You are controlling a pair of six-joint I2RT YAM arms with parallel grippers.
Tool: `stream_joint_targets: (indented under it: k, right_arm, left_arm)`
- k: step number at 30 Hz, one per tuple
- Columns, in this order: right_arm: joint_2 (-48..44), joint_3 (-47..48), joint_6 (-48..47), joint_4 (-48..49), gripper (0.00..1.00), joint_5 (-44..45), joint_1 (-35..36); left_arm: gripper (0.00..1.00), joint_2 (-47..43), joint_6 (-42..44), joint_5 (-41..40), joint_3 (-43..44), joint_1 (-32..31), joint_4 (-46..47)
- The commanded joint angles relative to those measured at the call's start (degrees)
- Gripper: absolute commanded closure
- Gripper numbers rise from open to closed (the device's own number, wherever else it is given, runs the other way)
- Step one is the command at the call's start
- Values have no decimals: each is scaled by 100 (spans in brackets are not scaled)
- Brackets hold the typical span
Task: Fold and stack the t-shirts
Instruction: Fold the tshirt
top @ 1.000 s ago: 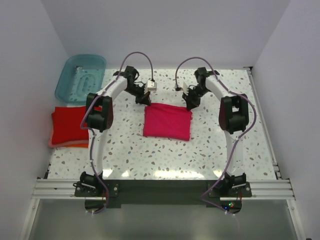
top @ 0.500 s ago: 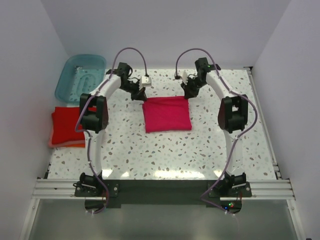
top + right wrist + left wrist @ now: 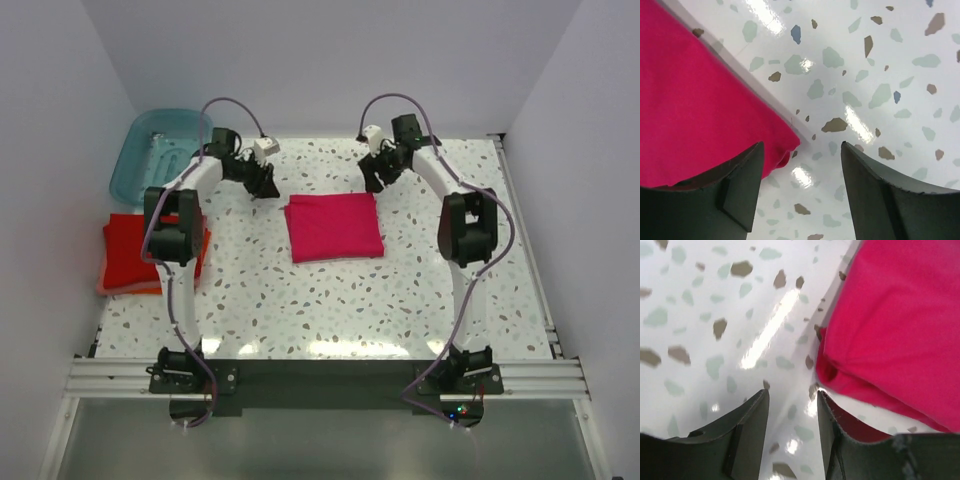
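Change: a second ago both tools were pinched shut at the far corners of the magenta-pink folded cloth t-shirt [image 3: 335, 227]. Now both have let go and pulled back from it, the left one outward to the left.
Left tool [image 3: 262, 185]: its fingers stand moderately apart with nothing between them but bare desk. In the left wrist view the shirt's corner lies just beside one finger [image 3: 840, 440], not gripped.
Right tool [image 3: 377, 180]: it is spread wide and empty. In the right wrist view the shirt's other far corner sits beside one finger [image 3: 740, 195], free of the grip.
Magenta shirt: it lies flat as a neat rectangle in the middle of the white speckled desk [image 3: 330, 300]. It sits a little farther from the arm bases and squarer than a second ago.
Stack: the red and orange folded t-shirts [image 3: 135, 255] rest at the left edge of the desk, well apart from the magenta one and partly hidden by the left arm.
Tub: the translucent teal plastic tub [image 3: 160, 155] sits at the far left corner, untouched.
Meaning for the task: the fold of the magenta shirt looks finished and released. What seems left is carrying it onto the red and orange stack.
Risk: a one-sided lift could let the folded layers fall open.
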Motion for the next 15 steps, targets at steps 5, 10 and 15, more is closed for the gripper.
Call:
stream_joint_targets:
  k: [5, 10, 15]
  right_arm:
    - [-1607, -1028, 1322, 486, 41, -549, -28]
    - [-1793, -1598, 1841, 283, 53, -964, -28]
    - [-1741, -2030, 2254, 309, 55, -1263, 51]
  left_arm:
    - [50, -1221, -3713, 358, -1411, 163, 1761]
    - [50, -1142, -4988, 105, -1825, 31, 2366]
    - [47, -765, -5175, -195, -1510, -74, 2333]
